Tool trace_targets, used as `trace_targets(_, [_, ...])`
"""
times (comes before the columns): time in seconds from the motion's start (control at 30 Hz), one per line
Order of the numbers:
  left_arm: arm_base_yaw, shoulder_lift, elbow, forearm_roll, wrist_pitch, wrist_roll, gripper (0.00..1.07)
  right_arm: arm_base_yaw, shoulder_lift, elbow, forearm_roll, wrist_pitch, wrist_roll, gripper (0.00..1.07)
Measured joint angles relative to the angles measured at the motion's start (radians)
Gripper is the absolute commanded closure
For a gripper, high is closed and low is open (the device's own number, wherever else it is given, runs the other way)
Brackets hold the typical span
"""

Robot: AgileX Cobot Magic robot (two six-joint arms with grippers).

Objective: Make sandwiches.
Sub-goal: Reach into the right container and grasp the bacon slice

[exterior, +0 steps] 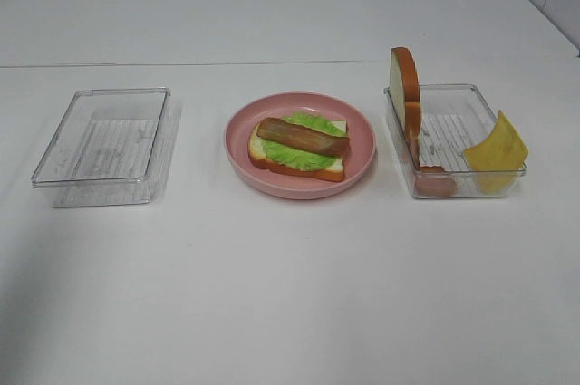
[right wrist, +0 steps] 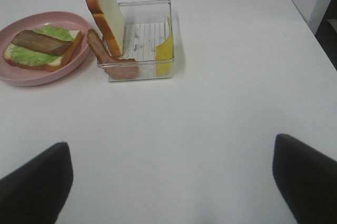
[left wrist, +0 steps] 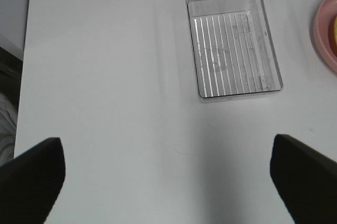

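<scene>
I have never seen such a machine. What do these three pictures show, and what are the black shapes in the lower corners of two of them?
It is a robot with two arms, each ending in a gripper. One picture comes from a camera mounted high; no arm shows there. The other two come from cameras on the wrists; the black shapes are gripper fingers. The left gripper and the right gripper are open and hold nothing. On the table, a pink plate carries the unfinished toy sandwich: bread, lettuce, bacon. The right clear box holds an upright bread slice, a red slice and yellow cheese. The left clear box holds nothing.
</scene>
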Motion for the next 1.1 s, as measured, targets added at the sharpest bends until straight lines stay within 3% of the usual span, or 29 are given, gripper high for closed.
trace_targets(0.07, [0.000,-0.150,0.086,0.000,-0.004,0.000,0.09,0.000,0.000,0.000,0.000,0.000,0.000,0.09])
trace_targets(0.2, [0.000,-0.284,0.168,-0.010,-0.005,0.003,0.09,0.000,0.000,0.000,0.000,0.000,0.000,0.09])
trace_targets(0.27, [0.000,-0.408,0.256,-0.022,-0.006,0.003,0.09,0.000,0.000,0.000,0.000,0.000,0.000,0.09])
trace_targets(0.3, [0.000,-0.408,0.256,-0.022,-0.006,0.003,0.09,0.000,0.000,0.000,0.000,0.000,0.000,0.09])
trace_targets(0.33, [0.000,-0.486,0.324,-0.025,-0.007,0.004,0.09,0.000,0.000,0.000,0.000,0.000,0.000,0.09])
trace_targets(0.4, [0.000,-0.515,0.351,-0.025,-0.007,0.004,0.09,0.000,0.000,0.000,0.000,0.000,0.000,0.09])
trace_targets(0.43, [0.000,-0.583,0.419,-0.026,-0.010,0.004,0.09,0.000,0.000,0.000,0.000,0.000,0.000,0.09])
trace_targets(0.57, [0.000,-0.702,0.526,-0.027,-0.024,0.004,0.09,0.000,0.000,0.000,0.000,0.000,0.000,0.09])
trace_targets(0.93, [0.000,-0.985,0.643,-0.059,-0.023,-0.036,0.09,0.000,0.000,0.000,0.000,0.000,0.000,0.09])
trace_targets(1.1, [0.000,-0.993,0.646,-0.063,-0.022,-0.042,0.09,0.000,0.000,0.000,0.000,0.000,0.000,0.09])
